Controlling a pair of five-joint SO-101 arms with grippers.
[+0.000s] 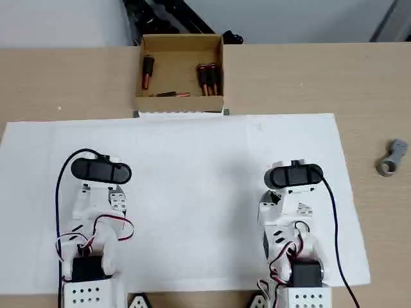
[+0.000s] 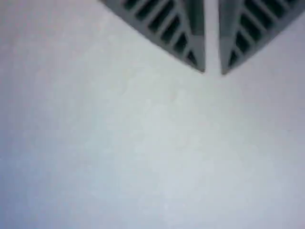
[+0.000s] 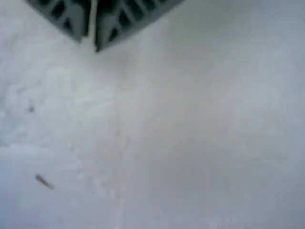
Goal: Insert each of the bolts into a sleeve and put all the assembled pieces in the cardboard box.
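The job looks all but finished: no loose bolt or sleeve lies near either end effector, and the assembled pieces (image 1: 148, 72) sit in the cardboard box (image 1: 182, 101), well ahead of both end effectors across the paper sheet (image 1: 192, 192). The left end effector (image 2: 213, 70) hovers just above the paper with its fingers pressed nearly together around a thin slit, gripping nothing. The right end effector (image 3: 93, 43) is drawn together the same way and also grips nothing. The next move probably calls for little beyond checking that every piece is boxed. The pieces are slim, copper-toned metal cylinders with dark ends. The box is brown, open-topped and squarish, the paper matte and smooth on the pale wood bench (image 1: 64, 77), and the fingers are grey ribbed plastic wedges. A small grey part (image 1: 392, 157) lies off the paper, well out to one side of the end effectors.
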